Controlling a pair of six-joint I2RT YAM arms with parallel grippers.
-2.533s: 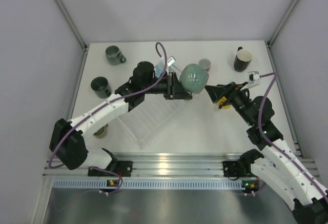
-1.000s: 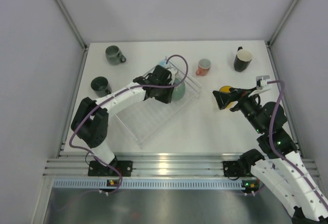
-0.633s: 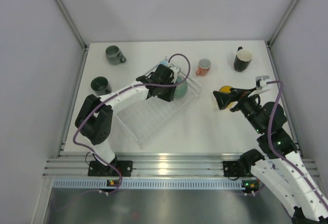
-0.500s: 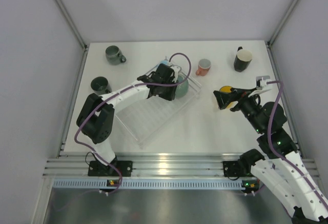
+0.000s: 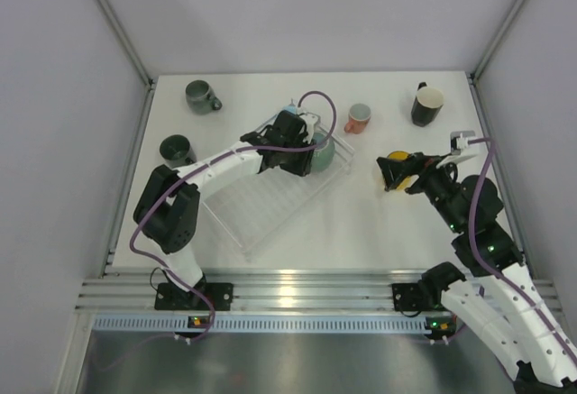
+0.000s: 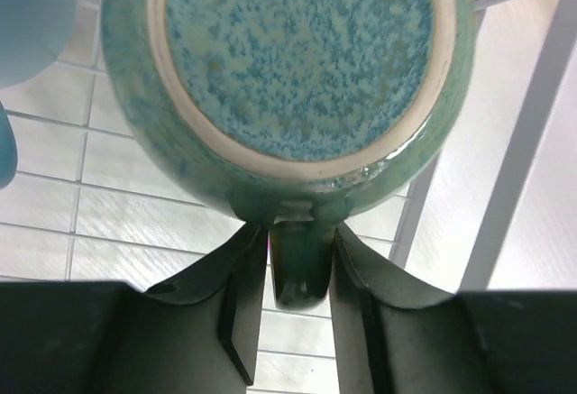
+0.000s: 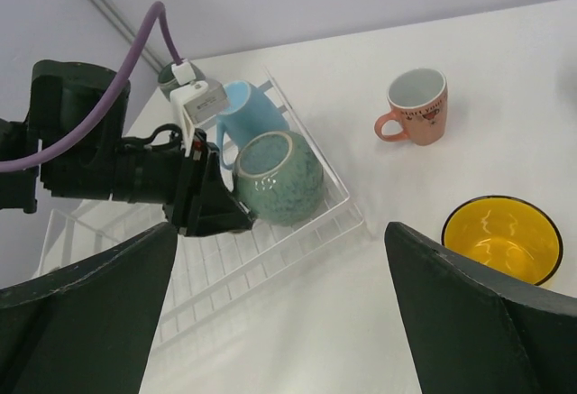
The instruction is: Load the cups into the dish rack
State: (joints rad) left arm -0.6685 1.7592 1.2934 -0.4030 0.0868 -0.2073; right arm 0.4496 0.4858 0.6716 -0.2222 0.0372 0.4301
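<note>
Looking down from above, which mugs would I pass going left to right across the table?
dark green mug → grey-green mug → teal mug → pink mug → yellow mug → black mug

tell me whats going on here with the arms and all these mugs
Two arms are loading mugs into a clear dish rack. The left pincer has its fingers either side of the handle of a teal-green mug, which sits upside down in the rack beside a light blue mug; whether it is gripping is unclear. The right pincer is wide open by a yellow mug on the table. A pink mug, a black mug, a grey-green mug and a dark green mug sit outside the rack.
</note>
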